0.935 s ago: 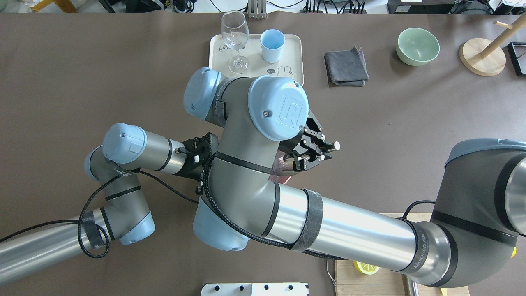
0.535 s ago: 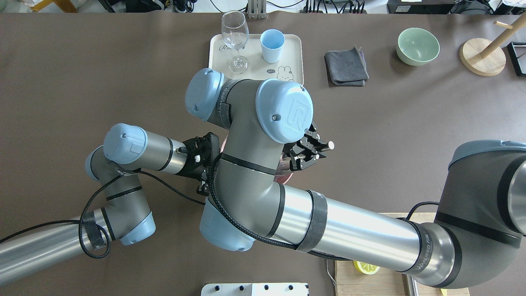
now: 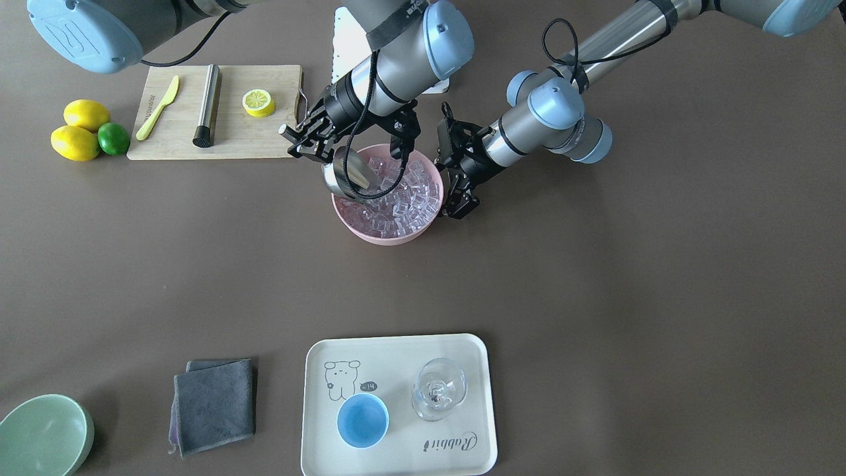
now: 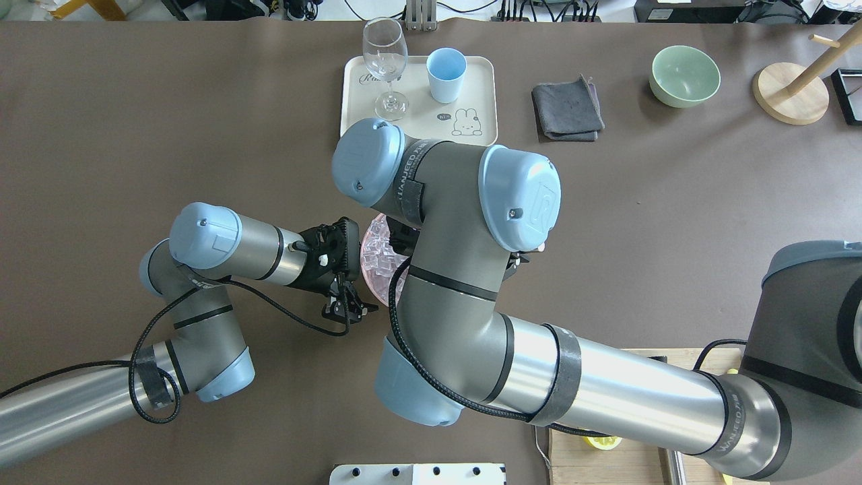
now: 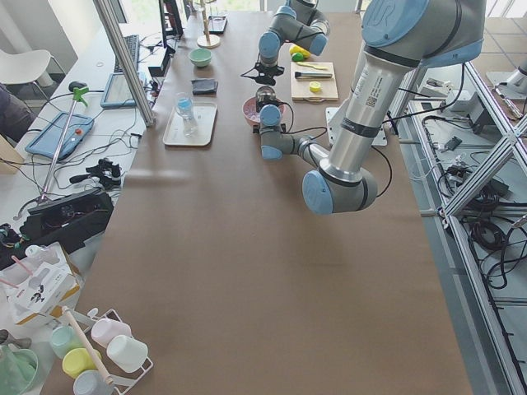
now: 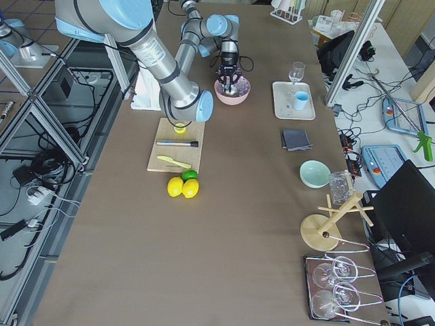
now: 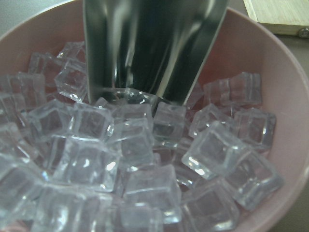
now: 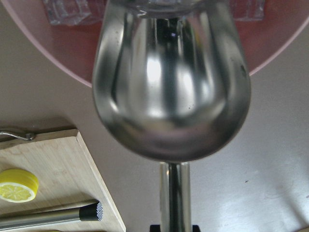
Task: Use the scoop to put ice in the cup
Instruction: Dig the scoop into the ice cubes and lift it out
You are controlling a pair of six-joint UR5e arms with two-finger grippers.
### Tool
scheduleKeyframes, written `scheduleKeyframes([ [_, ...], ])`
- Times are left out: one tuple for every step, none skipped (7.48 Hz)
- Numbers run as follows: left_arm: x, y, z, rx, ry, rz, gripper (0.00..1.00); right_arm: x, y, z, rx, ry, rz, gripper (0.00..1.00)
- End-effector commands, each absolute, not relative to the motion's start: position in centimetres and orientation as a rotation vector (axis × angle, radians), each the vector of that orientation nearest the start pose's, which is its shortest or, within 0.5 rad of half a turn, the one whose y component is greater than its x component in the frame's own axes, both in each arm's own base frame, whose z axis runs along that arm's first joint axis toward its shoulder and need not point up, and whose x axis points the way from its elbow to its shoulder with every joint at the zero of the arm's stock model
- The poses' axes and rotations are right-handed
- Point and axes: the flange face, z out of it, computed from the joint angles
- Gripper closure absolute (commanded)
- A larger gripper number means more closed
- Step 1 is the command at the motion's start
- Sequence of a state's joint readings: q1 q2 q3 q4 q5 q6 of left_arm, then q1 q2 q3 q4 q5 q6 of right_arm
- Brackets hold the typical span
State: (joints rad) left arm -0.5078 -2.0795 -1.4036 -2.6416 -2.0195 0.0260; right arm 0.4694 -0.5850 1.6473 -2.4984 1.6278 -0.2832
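The steel scoop (image 3: pixel 347 175) is held by its handle in my right gripper (image 3: pixel 310 140), which is shut on it. The scoop's mouth dips into the ice (image 3: pixel 403 198) heaped in a pink bowl (image 3: pixel 383 239). In the left wrist view the scoop's edge (image 7: pixel 149 48) rests among the cubes (image 7: pixel 145 159). The right wrist view shows the scoop's rounded back (image 8: pixel 171 87). My left gripper (image 3: pixel 455 208) is open at the bowl's rim on my left side. The light-blue cup (image 3: pixel 362 420) stands empty on a cream tray (image 3: pixel 396 357). In the overhead view my right gripper is hidden under its arm.
A clear stemmed glass (image 3: pixel 439 390) stands beside the cup. A cutting board (image 3: pixel 231 132) behind the bowl bears a steel cylinder (image 3: pixel 207 106) and a lemon slice (image 3: pixel 258 102). A grey cloth (image 3: pixel 213 404) and a pale-green bowl (image 3: pixel 43 433) lie to my right of the tray.
My right arm's wrist has swung to the right and now covers the gripper in the overhead view. Ice now shows to the left of it. The left arm has not moved.
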Motion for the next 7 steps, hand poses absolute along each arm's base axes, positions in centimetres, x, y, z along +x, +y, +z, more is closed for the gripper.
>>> scheduleKeyframes([
  [55.1, -41.0, 31.9, 1.096, 1.086, 1.198, 0.02, -52.0, -40.4, 16.1, 0.204, -0.196, -1.288, 1.00],
  [55.1, -41.0, 31.9, 1.096, 1.086, 1.198, 0.02, -51.9, -40.4, 16.9, 0.229, -0.210, -1.274, 1.00],
  [55.1, -41.0, 31.9, 1.096, 1.086, 1.198, 0.02, -51.4, -40.1, 18.7, 0.262, -0.231, -1.247, 1.00],
  [55.1, -41.0, 31.9, 1.096, 1.086, 1.198, 0.02, -50.9, -39.7, 19.4, 0.278, -0.259, -1.237, 1.00],
  [55.1, -41.0, 31.9, 1.096, 1.086, 1.198, 0.02, -50.4, -39.4, 19.6, 0.286, -0.269, -1.230, 1.00],
  [55.1, -41.0, 31.8, 1.098, 1.086, 1.197, 0.02, -49.9, -39.2, 20.9, 0.322, -0.293, -1.197, 1.00],
  [55.3, -40.9, 31.5, 1.102, 1.087, 1.199, 0.02, -49.3, -38.9, 20.5, 0.346, -0.307, -1.185, 1.00],
])
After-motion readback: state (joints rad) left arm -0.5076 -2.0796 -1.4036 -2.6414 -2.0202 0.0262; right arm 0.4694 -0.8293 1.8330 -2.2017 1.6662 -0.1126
